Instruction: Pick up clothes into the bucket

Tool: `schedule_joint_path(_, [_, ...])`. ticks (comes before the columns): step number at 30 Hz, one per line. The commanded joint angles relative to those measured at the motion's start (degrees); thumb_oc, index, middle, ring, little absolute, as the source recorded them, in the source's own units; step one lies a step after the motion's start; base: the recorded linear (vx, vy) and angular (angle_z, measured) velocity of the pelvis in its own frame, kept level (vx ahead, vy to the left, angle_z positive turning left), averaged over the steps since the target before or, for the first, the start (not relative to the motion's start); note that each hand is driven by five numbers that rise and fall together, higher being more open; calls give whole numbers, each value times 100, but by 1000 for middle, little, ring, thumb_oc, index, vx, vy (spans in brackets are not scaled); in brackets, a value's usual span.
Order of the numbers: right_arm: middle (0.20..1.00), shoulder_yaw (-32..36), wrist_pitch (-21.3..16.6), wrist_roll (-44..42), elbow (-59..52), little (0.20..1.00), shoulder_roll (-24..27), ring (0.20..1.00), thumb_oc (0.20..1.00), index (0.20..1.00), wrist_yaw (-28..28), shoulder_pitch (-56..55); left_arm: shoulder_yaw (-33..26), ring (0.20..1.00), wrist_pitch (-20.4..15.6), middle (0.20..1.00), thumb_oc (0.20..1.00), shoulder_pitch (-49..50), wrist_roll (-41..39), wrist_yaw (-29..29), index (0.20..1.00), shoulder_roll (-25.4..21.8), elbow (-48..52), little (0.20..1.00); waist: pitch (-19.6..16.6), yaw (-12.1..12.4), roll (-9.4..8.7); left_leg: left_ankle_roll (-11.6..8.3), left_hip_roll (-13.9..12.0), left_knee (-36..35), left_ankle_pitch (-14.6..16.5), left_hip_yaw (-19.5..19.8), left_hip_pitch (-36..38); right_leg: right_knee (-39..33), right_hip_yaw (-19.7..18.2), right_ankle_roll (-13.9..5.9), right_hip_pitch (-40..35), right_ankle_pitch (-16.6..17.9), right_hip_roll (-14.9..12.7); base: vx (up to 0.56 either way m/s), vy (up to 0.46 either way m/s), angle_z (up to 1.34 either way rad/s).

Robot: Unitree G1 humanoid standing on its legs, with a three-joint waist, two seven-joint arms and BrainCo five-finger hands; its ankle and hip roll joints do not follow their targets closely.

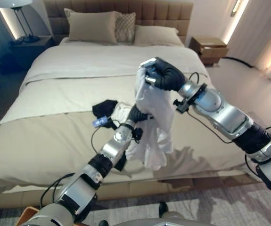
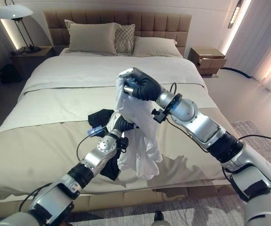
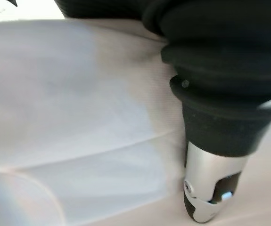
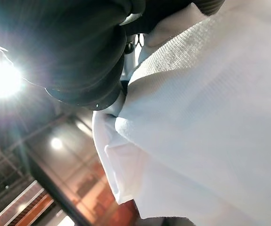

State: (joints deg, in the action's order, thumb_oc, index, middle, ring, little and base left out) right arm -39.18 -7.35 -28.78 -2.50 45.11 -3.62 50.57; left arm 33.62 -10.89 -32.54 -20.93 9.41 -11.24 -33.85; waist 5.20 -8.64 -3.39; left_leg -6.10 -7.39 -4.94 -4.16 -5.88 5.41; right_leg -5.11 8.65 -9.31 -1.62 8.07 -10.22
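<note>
My right hand is raised above the bed, its fingers curled round the top of a white garment. The cloth hangs down in long folds to just above the bed's front part. My left hand reaches up from the lower left to the near side of the hanging cloth; the white garment lies right against it in the left wrist view. A black garment lies crumpled on the cover just left of that hand. An orange-brown rim peeks in at the bottom left corner.
The wide bed has a beige cover and pillows at the headboard. A nightstand with a lamp stands far left, another nightstand far right. A grey rug lies at the bed's foot.
</note>
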Motion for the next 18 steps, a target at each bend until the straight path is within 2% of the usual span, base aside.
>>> schedule_joint_path(1, [200, 123, -500, -455, -254, 200, -9, 200, 200, 200, 69, 1138, 283, 1000, -226, 1000, 1000, -176, -312, -381, 1000, 38, -61, 1000, 16, 100, -331, 22, -8, 566, 481, -78, -98, 292, 258, -361, -313, -250, -403, -18, -8, 3])
schedule_joint_path(3, [200, 93, -502, -478, -291, 200, -41, 200, 200, 200, 78, 1135, 326, 1000, -188, 1000, 1000, -269, -422, -408, 1000, 100, -120, 1000, 10, 84, -332, 16, -5, 573, 478, -71, -112, 298, 255, -359, -303, -252, -402, 0, 0, 0])
schedule_joint_path(4, [200, 138, -524, -518, -418, 200, 13, 200, 200, 200, 65, 1100, 418, 200, -197, 200, 200, -163, -517, -507, 200, 69, 180, 200, 12, 101, -333, 16, -2, 574, 484, -63, -123, 297, 266, -360, -300, -250, -403, -10, -8, 3])
schedule_joint_path(11, [200, 284, -515, -542, -610, 200, 267, 200, 200, 200, -20, 839, 444, 200, -226, 200, 200, 8, -612, -658, 200, -138, 713, 200, 33, 162, -333, 9, 4, 603, 477, -17, -177, 294, 315, -351, -330, -260, -399, 0, -1, 1])
schedule_joint_path(18, [200, 649, -521, -715, -780, 200, 451, 200, 200, 200, -115, 400, 108, 200, -256, 200, 200, 315, -732, -635, 200, -357, 1032, 200, 48, 232, -321, -3, 3, 638, 464, 21, -222, 302, 391, -344, -364, -284, -400, -2, -11, 6])
